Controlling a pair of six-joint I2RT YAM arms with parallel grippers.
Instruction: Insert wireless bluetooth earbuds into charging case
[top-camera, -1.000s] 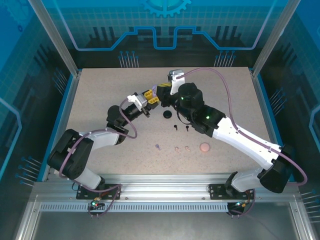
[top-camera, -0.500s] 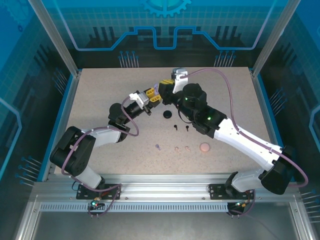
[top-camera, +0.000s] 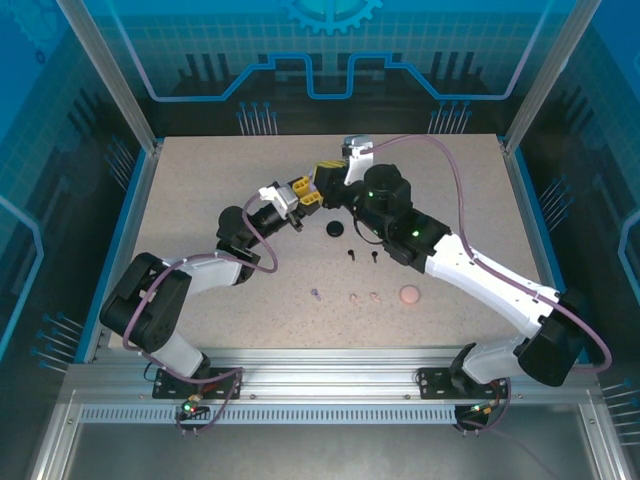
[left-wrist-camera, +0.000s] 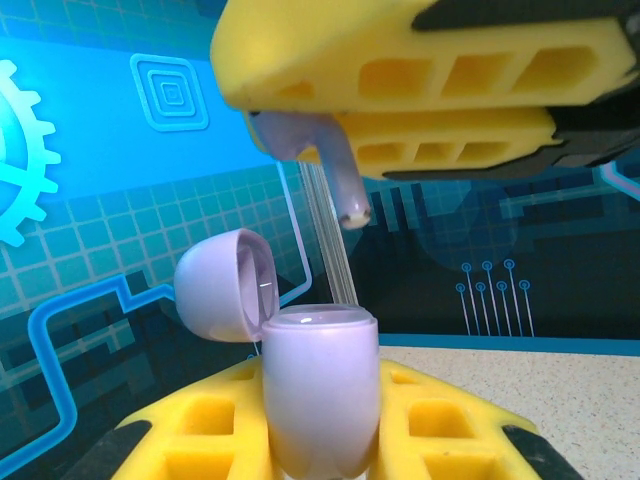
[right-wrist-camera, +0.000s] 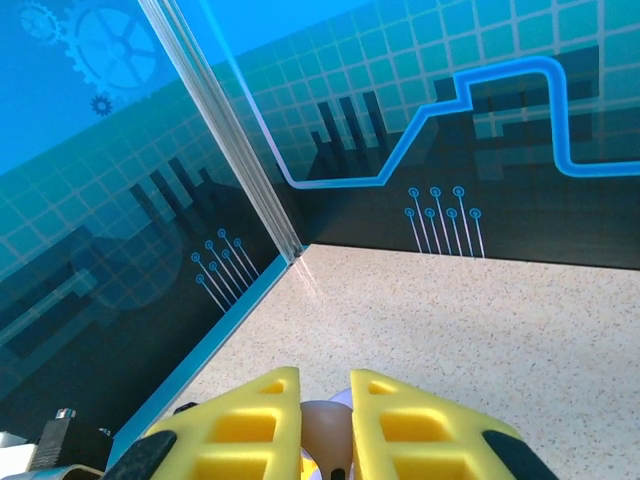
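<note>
Two claws meet above the surface (top-camera: 200, 200) toward its far edge: left claw (top-camera: 303, 193) clamps the open lilac case (left-wrist-camera: 320, 400) upright; right claw (top-camera: 326, 178), pinching a lilac earbud (left-wrist-camera: 340, 180) stem-down, hangs above its mouth. Insertion appears imminent.

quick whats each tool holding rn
left tool: closed on the lilac case, lid open
right tool: closed on a lilac earbud
</note>
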